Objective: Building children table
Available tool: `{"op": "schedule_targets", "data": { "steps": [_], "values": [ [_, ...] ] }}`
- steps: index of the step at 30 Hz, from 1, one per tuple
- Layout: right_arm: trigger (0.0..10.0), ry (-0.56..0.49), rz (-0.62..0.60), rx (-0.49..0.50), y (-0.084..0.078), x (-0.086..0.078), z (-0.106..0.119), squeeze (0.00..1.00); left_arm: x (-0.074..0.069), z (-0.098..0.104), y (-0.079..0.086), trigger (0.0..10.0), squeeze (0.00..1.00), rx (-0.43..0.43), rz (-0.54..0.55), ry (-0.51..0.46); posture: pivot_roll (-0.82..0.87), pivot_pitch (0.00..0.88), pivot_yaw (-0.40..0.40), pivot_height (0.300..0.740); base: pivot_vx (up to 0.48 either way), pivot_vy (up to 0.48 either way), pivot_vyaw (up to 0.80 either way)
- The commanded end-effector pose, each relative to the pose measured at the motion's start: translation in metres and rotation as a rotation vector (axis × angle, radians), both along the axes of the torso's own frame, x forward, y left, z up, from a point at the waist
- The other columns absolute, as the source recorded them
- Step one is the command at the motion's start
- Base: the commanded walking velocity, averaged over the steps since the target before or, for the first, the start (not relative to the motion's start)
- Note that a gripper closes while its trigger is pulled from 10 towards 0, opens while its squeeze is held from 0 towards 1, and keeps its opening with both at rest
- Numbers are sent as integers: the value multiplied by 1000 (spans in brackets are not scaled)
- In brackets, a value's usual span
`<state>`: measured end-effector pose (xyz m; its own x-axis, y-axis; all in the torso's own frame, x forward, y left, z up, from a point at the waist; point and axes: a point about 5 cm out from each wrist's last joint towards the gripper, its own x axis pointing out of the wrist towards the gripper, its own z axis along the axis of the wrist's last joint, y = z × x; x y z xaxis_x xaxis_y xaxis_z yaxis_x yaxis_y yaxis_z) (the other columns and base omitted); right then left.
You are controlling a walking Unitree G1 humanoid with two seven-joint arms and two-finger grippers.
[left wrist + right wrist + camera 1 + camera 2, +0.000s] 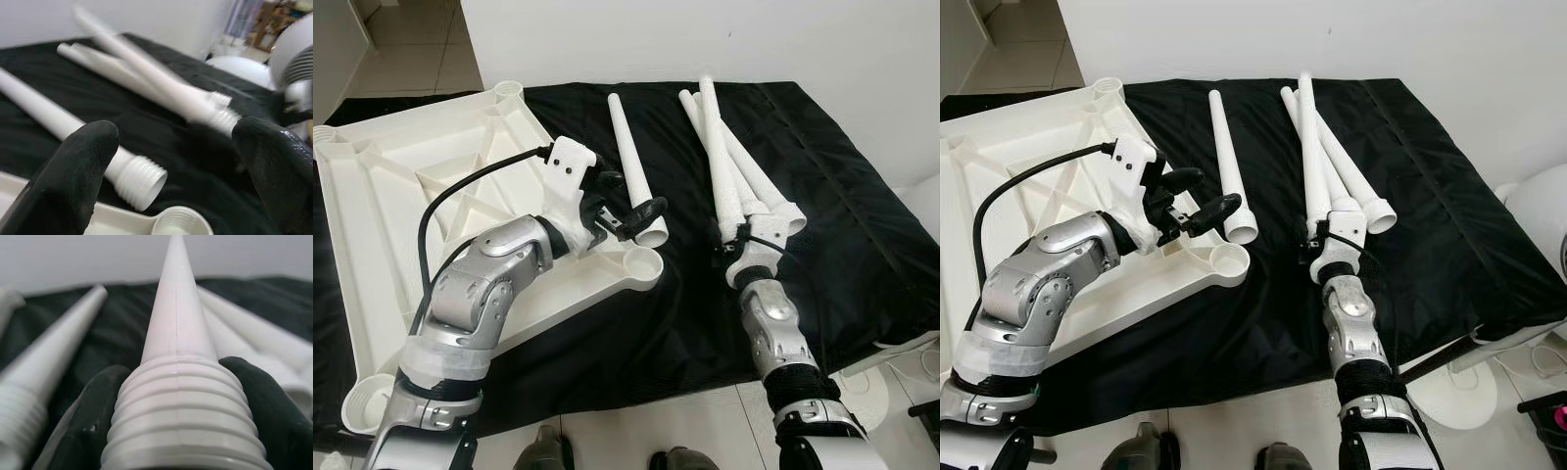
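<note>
The white tabletop (pixel 391 196) lies upside down on the left of a black cloth (pixel 832 196), with a round corner socket (pixel 643 262) nearest the middle. A single white leg (pixel 628 147) lies beside it, threaded end (pixel 139 178) toward me. My left gripper (pixel 628 201) is open and hovers at that threaded end, one finger (pixel 73 186) next to it. My right gripper (pixel 741 240) is shut on the threaded end (pixel 178 411) of another leg (pixel 717 147), which points away from me. Two more legs (pixel 759 181) lie crossed under and beside it.
A white wall runs behind the cloth. At the lower right, off the cloth's edge, a white round fan base (pixel 901 382) stands on the tiled floor. Bare black cloth spreads to the right of the legs and between the two grippers.
</note>
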<state>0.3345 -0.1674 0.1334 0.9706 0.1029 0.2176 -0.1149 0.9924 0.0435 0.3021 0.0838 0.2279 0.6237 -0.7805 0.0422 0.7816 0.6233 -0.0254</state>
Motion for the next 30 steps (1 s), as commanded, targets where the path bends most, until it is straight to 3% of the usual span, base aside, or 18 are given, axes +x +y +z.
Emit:
{"op": "schedule_targets", "data": {
  "steps": [1, 6, 14, 17, 21, 28, 30],
  "values": [
    [10000, -94, 53, 18, 5, -3, 13, 0, 4, 1, -1, 10000, 0, -14, 7, 39, -83, 54, 19, 740, 0, 0, 0],
    [10000, -171, 123, 4, 18, -4, 25, 0, 14, 8, -2, 10000, 0, -69, 27, 78, -89, 59, 29, 740, 0, 0, 0],
    [10000, -323, 289, -94, 42, -15, 48, 0, 21, 23, -5, 10000, 0, -255, -75, 199, -92, 58, 31, 740, 0, 0, 0],
    [10000, -356, 360, -135, 52, -18, 53, 0, 34, 21, -6, 10000, 0, -288, -82, 309, -93, 58, 30, 740, 0, 0, 0],
    [10000, -368, 398, -157, 58, -18, 55, 0, 43, 23, -6, 10000, 0, -326, -51, 344, -97, 58, 32, 740, 0, 0, 0],
    [10000, -385, 431, -193, 66, -18, 58, 0, 55, 24, -6, 10000, 0, -312, -21, 362, -99, 57, 35, 740, 0, 0, 0],
    [10000, -396, 451, -212, 70, -21, 59, 0, 66, 25, -6, 10000, 0, -312, 29, 393, -104, 59, 41, 740, 0, 0, 0]
  ]
}}
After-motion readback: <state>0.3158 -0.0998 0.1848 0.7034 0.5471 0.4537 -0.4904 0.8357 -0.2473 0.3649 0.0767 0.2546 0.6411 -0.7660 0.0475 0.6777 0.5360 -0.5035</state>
